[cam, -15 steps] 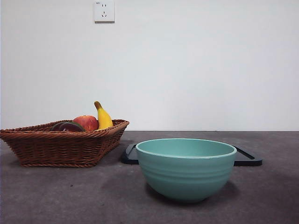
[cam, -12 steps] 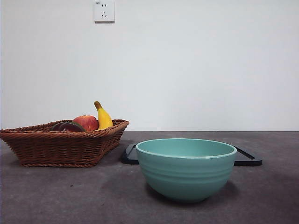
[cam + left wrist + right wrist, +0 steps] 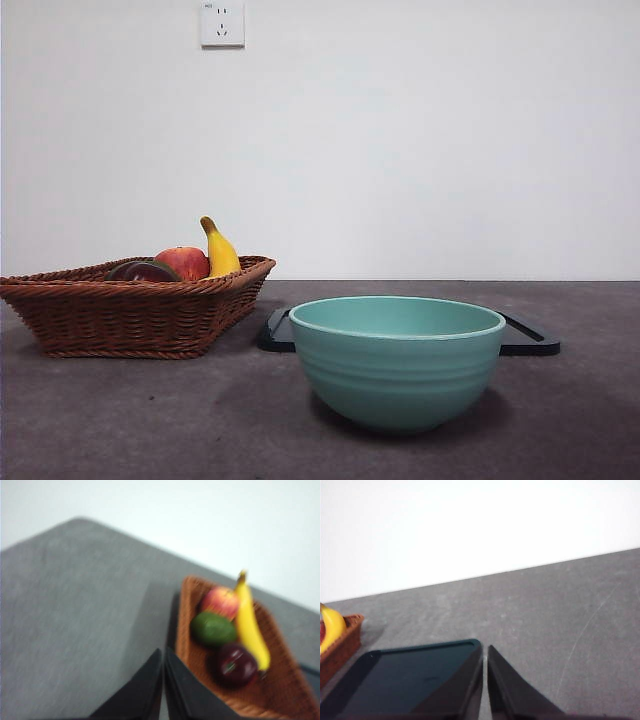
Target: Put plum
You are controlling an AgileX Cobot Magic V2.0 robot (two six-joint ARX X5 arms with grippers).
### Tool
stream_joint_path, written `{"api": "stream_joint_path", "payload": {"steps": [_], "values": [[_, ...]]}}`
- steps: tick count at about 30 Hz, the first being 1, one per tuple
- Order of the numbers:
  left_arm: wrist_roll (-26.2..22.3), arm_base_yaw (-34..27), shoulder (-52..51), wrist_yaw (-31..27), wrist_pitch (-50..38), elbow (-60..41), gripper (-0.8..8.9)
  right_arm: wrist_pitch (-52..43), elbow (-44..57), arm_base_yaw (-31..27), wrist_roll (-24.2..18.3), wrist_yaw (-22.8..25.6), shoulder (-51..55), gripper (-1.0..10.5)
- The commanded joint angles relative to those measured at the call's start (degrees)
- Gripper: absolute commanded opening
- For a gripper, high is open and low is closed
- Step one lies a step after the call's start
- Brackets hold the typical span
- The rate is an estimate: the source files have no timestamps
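Plum [image 3: 236, 664] sits in the wicker basket [image 3: 280, 690], at the near end as the left wrist cam sees it, touching the banana [image 3: 250, 625] on one side and just beside the green avocado [image 3: 213, 629]; red-orange apple [image 3: 220, 601] lies past the avocado, at the far end. Wrist pic is blurred, so fine detail on the fruit can't be read. In front view the plum [image 3: 150, 271] shows only as a dark maroon hump just over the basket [image 3: 130, 315] rim, w/ the apple [image 3: 183, 262] and the upright banana [image 3: 220, 250] tip beside it. Left gripper [image 3: 164, 655] hangs above the table [image 3: 75, 620] next to the basket's edge, jaws pressed together w/ only a thin slit between, nothing in them. Right gripper [image 3: 485, 652] is likewise closed up tight & empty, hovering short of the black tray [image 3: 405, 675], well apart from the fruit. Front view: teal bowl [image 3: 397, 360] stands nearest the cam, black tray [image 3: 525, 338] flat behind it, basket to the left of both, white wall socket [image 3: 222, 23] up top. Neither arm shows in front view.
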State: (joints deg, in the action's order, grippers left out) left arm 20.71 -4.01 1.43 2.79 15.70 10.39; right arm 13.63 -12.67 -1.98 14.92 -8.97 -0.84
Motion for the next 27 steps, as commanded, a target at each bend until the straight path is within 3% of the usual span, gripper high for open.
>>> {"api": "stream_joint_path", "payload": {"steps": [1,6,20,27], "values": [[1.20,-0.11,1.92,0.24,2.19,4.72,0.09,2.64,-4.13,0.02,0.85,-0.04,-1.53,0.1],[0.26,-0.11,7.56,5.33,8.46,13.33,0.09,10.19,-13.29,0.02,-0.85,-1.18,-6.56,0.1],[-11.58,1.33,26.18,25.83,28.04,32.46,0.09,34.77,-38.69,1.16,-11.17,-14.03,-27.76,0.1],[-15.91,6.19,32.39,27.56,36.26,39.52,0.09,43.23,-45.51,5.84,-14.10,-17.97,-34.97,0.1]]}}
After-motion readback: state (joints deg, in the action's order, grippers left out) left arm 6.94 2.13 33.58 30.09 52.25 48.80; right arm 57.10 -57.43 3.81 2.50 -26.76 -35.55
